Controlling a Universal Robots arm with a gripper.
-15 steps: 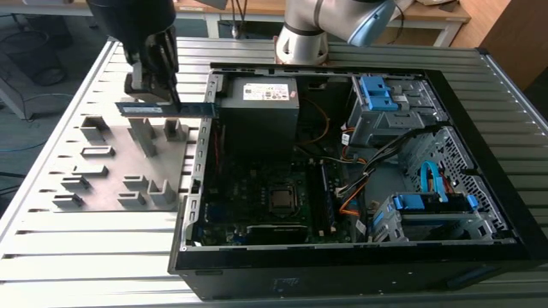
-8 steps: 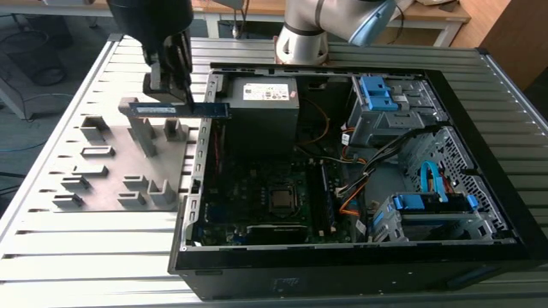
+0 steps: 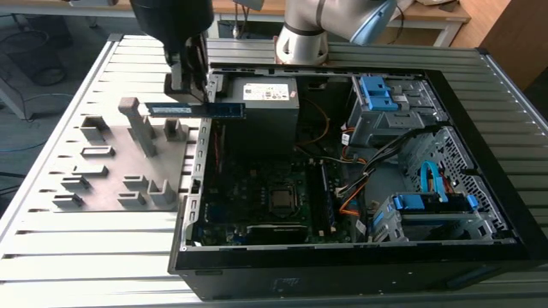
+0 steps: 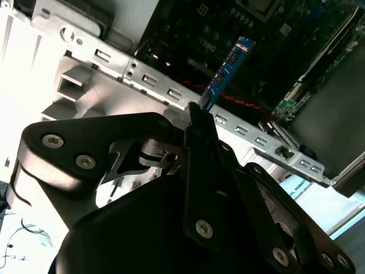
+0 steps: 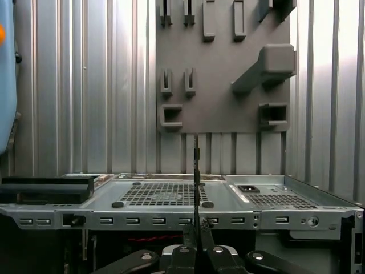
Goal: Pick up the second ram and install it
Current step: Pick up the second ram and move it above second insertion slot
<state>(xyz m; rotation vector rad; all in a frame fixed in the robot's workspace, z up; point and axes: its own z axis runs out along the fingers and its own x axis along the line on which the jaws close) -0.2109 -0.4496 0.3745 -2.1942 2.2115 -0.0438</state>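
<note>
Aloft, fingers (image 4: 199,134) pinch second ram (image 4: 227,73)

Gripper (image 3: 199,97): clamped on the memory stick (image 3: 176,110).
Memory stick: level, in the air over the computer case's (image 3: 342,260) wall, near the power supply (image 3: 269,96).
Case: open, on the slatted table (image 3: 86,256).
Grey holder board (image 3: 102,186): beside the case, on the exterior view's left.

**Colour rundown, PC bench**

The second ram (image 3: 195,110) is blue with a little white label, and the gripper (image 3: 195,96) is plain black. The table (image 3: 86,256) is silvery with ribbed stripes all over. The fixture plate (image 3: 111,176) is flat grey. The case (image 3: 342,273) is black, the motherboard (image 3: 248,186) dark, the drive clips (image 3: 376,93) bright blue, and the power supply (image 3: 269,112) grey with a white sticker. There are a few orange wires (image 3: 350,206).
</note>
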